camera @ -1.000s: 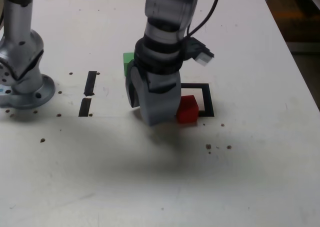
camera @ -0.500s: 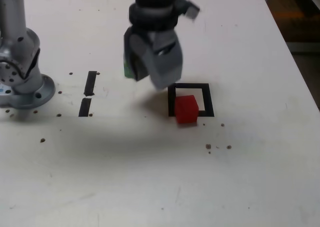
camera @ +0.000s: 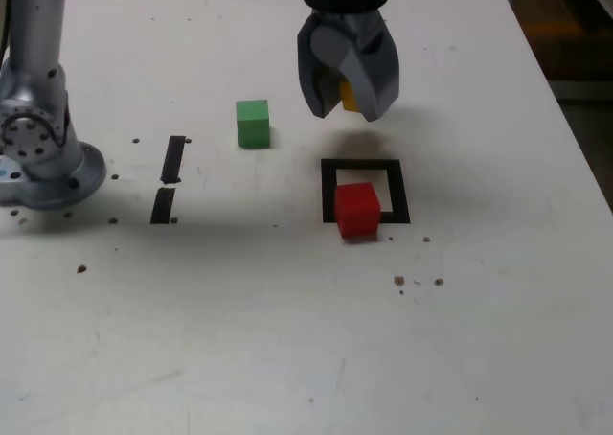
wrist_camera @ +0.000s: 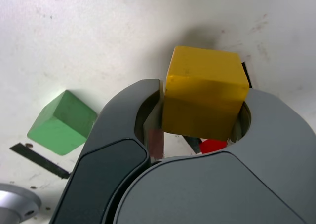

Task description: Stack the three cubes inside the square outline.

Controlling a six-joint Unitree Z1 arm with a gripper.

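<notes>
Since a second ago the gripper [camera: 347,104] has lifted off the table [camera: 287,339] from beside the red cube and swung toward the exterior view's right, now hanging above and just beyond the square outline [camera: 365,191]. Its jaws are clamped on the yellow cube [wrist_camera: 205,93], held clear of the surface. The red cube [camera: 357,209] sits on the outline's near edge, partly inside. The green cube [camera: 253,123] lies beyond the outline, toward the exterior view's left.
</notes>
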